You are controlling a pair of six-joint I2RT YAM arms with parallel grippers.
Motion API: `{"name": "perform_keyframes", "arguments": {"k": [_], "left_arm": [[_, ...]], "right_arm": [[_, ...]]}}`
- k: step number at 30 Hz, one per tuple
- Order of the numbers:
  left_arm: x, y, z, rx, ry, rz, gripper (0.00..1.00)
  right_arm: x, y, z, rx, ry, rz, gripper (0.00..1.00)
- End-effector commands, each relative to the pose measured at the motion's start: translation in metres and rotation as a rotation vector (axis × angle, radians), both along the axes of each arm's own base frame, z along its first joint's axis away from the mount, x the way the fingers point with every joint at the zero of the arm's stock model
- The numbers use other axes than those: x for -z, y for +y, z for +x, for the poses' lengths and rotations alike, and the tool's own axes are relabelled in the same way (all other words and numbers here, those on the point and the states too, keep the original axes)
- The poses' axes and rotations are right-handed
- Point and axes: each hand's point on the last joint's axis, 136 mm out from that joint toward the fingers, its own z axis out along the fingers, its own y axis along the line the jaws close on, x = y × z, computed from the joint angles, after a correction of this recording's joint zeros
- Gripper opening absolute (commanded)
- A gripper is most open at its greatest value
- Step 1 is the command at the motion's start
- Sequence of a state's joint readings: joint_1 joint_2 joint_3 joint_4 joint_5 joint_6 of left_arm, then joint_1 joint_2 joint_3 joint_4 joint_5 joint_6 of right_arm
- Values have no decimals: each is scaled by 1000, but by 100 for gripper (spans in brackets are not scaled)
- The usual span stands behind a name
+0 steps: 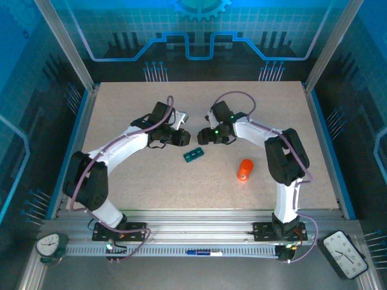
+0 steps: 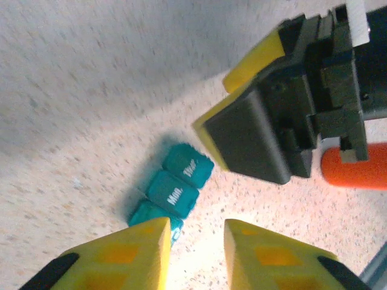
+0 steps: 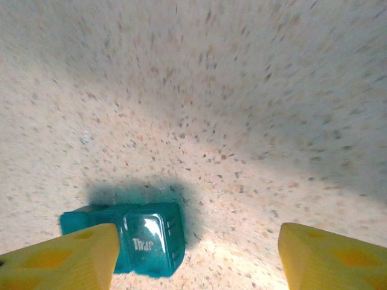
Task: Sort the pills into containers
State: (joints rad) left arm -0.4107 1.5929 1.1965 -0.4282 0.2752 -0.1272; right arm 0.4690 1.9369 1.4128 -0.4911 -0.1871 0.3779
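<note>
Dark-teal pill box (image 2: 175, 192), three lidded day-marked squares, left gripper (image 2: 196, 235) and right gripper (image 3: 198, 244) parted, both empty

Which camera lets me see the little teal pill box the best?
The left wrist view: the pill box lies close, three lidded compartments in a row, with day labels on two lids. The right wrist view shows one end of it, partly behind a yellow finger. In the top view it is a small teal strip.
</note>
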Motion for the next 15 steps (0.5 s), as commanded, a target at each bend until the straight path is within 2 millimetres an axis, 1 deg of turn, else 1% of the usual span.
{"name": "perform_keyframes", "arguments": {"k": [1, 2, 3, 4, 5, 6, 7, 9, 11, 12, 13, 15], "left_arm": [[-47, 23, 19, -77, -161, -19, 45], [-55, 30, 22, -94, -192, -19, 54], [-64, 39, 24, -115, -229, -19, 96], [-72, 50, 26, -141, -262, -13, 99], [-78, 59, 27, -163, -289, -5, 99], [-84, 72, 30, -197, -325, 8, 99], [-88, 86, 31, -238, -360, 21, 99], [-92, 111, 34, -306, -433, 48, 99], [-92, 136, 34, -382, -513, 82, 99], [-91, 148, 33, -416, -556, 96, 99], [-95, 159, 32, -449, -609, 111, 99], [-88, 176, 27, -487, -658, 147, 99]], "right_arm": [[-71, -16, 13, 27, -106, 81, 75], [-81, -24, 15, 44, -125, 88, 77], [-91, -36, 16, 67, -146, 94, 79], [-101, -47, 16, 88, -165, 99, 82], [-109, -59, 16, 111, -185, 102, 84], [-119, -73, 16, 134, -219, 101, 91], [-125, -88, 15, 164, -246, 92, 100], [-135, -121, 13, 235, -294, 80, 100], [-139, -153, 10, 321, -337, 44, 100], [-138, -171, 8, 370, -359, 14, 100], [-136, -191, 6, 429, -381, -24, 100], [-129, -223, 1, 522, -428, -102, 100]]}}
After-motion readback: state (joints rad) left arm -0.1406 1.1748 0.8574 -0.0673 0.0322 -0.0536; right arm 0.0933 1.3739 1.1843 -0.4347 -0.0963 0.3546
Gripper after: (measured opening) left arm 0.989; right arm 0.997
